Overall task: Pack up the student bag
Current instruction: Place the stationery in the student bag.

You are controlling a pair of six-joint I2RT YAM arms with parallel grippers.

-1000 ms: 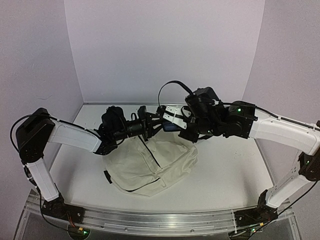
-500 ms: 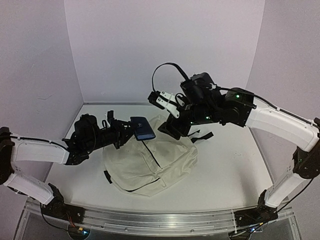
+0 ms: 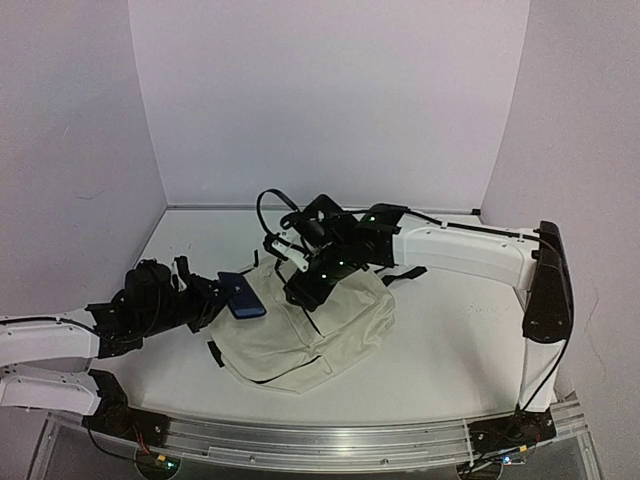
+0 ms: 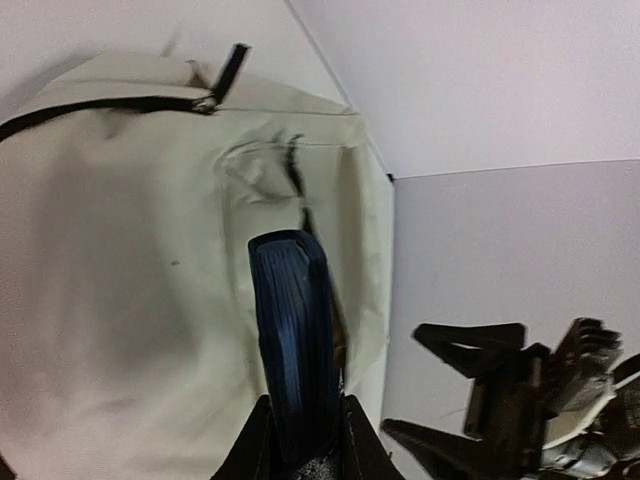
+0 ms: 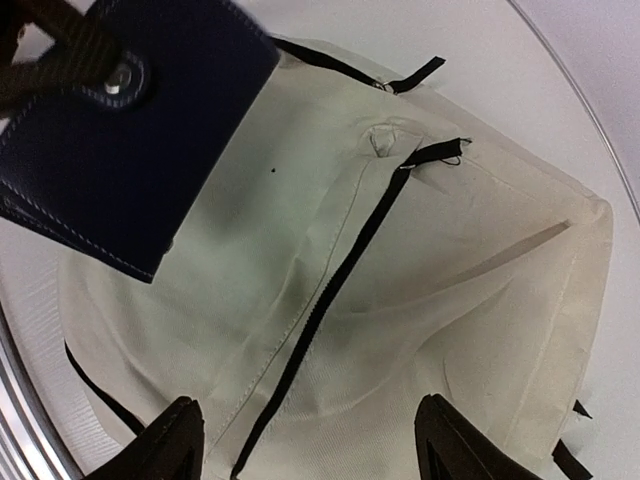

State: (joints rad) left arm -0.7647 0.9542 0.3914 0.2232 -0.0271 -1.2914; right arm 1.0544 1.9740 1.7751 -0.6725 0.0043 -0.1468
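Bag [image 3: 300,340] appears zipped, nothing packed; left gripper [image 4: 300,440] clamps pouch [image 4: 295,330]; right gripper [image 5: 312,430] jaws apart above.

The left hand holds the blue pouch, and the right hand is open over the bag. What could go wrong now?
1. The left hand grips the navy pouch only at one end, so it may tilt or slip.
2. The zipper of the student bag looks closed, so the pouch may find no opening.
3. The open right hand hovers close by; the hands may collide.
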